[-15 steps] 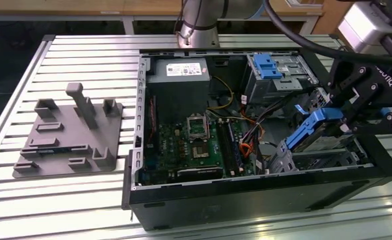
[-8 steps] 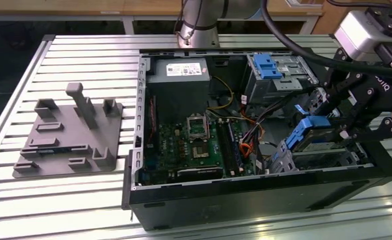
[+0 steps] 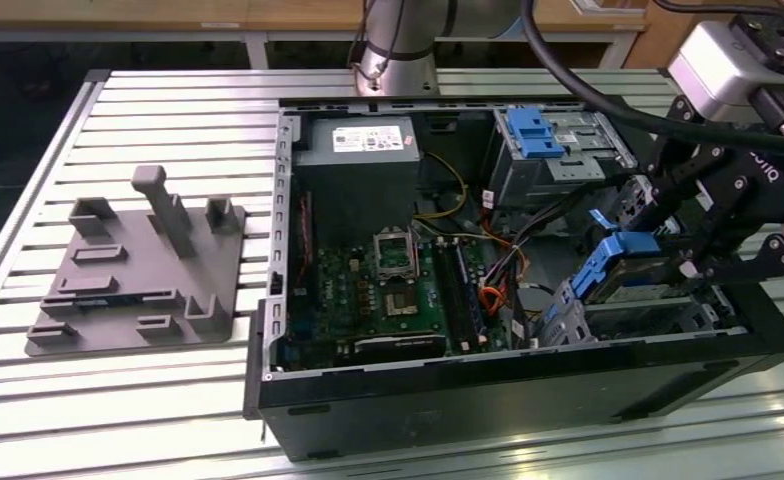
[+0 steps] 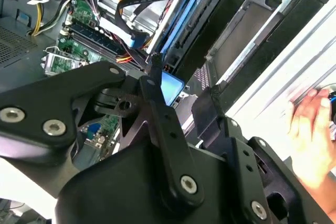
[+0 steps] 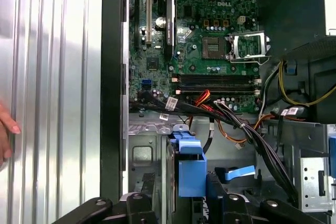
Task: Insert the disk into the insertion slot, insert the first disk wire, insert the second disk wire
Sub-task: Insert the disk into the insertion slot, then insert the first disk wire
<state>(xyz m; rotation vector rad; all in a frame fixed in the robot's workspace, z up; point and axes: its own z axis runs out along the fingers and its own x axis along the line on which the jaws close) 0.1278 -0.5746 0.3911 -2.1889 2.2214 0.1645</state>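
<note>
Exterior view first: black metal hand (image 3: 639,250) over at 3 o'clock, clamped narrow on the disk (image 3: 623,248), a flat slab stood on edge with its bright blue plastic caddy on top. Lower end down in the insertion slot (image 3: 652,318), the boxy silver-grey sheet-metal cage at roughly 4 o'clock from the green motherboard (image 3: 392,290). Not fully seated, with the blue end poking up above the cage rim.

Same grip in the first wrist view, with a glossy black cable bundle (image 5: 252,135) draped just beside the caddy and orange and yellow wires mixed in.

All of it inside a black steel tower case (image 3: 499,395), lying open on a ribbed aluminium worktop (image 3: 139,100). Taller grey cage (image 3: 592,145) with a blue latch at 12 o'clock from the slot. Boxy grey power supply (image 3: 359,140) at 12 o'clock from the board. Way out at 9 o'clock, well apart from the case, a matte grey fixture plate (image 3: 132,285) with chunky upright pegs.

Also a person's fingers (image 4: 310,129) over the worktop slats just outside the case wall, visible in both wrist views.
</note>
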